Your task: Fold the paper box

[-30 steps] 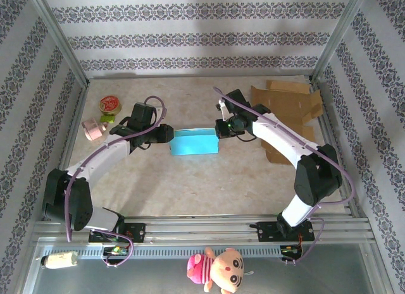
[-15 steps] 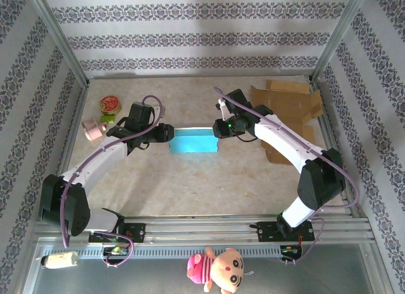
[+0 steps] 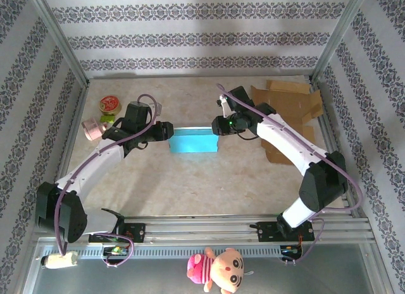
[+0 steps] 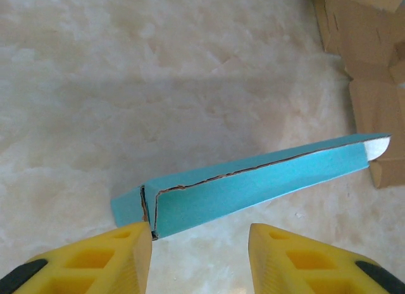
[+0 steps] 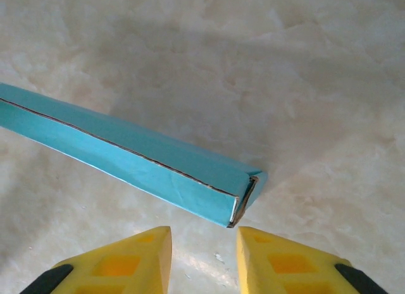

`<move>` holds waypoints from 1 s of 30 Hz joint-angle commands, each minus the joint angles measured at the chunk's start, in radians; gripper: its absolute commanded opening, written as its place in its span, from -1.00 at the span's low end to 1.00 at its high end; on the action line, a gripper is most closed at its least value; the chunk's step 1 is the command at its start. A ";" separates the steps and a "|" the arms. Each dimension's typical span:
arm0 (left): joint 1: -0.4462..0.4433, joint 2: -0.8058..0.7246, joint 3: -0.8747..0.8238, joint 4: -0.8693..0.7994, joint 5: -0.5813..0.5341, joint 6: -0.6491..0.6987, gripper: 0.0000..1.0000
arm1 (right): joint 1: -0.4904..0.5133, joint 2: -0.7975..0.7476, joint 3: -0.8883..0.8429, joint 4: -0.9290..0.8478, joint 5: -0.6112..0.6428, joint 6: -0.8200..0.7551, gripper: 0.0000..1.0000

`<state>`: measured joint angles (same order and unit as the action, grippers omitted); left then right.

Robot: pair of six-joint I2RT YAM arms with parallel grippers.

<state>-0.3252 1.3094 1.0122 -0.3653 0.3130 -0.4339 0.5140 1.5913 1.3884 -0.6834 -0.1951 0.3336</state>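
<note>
The blue paper box (image 3: 194,142) stands mid-table as a long, thin, partly folded shape with raised walls. My left gripper (image 3: 169,132) is at its left end and my right gripper (image 3: 216,126) at its right end. In the left wrist view the box (image 4: 253,183) stretches away to the right, and the gripper (image 4: 200,243) is open, its left yellow finger (image 4: 126,256) right at the box's near corner. In the right wrist view the gripper (image 5: 204,243) is open just short of the box's (image 5: 139,158) end, with nothing between the fingers.
Flattened brown cardboard (image 3: 288,107) lies at the back right, also seen in the left wrist view (image 4: 373,66). A round tin (image 3: 109,105), a small green item (image 3: 107,119) and a pink object (image 3: 93,129) sit at the back left. A plush toy (image 3: 215,269) lies below the rail.
Both grippers have opened wider and eased off the ends of the blue box. The box has stayed in place.
</note>
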 commanded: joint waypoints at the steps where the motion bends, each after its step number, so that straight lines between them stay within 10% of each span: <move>1: 0.019 0.005 0.050 -0.045 -0.020 -0.135 -0.14 | -0.025 -0.025 0.029 0.022 -0.021 0.050 -0.32; 30: 0.092 0.145 0.043 0.040 0.133 -0.240 -0.57 | -0.044 0.073 -0.005 0.050 -0.070 0.023 -0.72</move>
<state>-0.2462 1.4467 1.0416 -0.3279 0.4339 -0.6746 0.4671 1.6657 1.3979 -0.6384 -0.2466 0.3676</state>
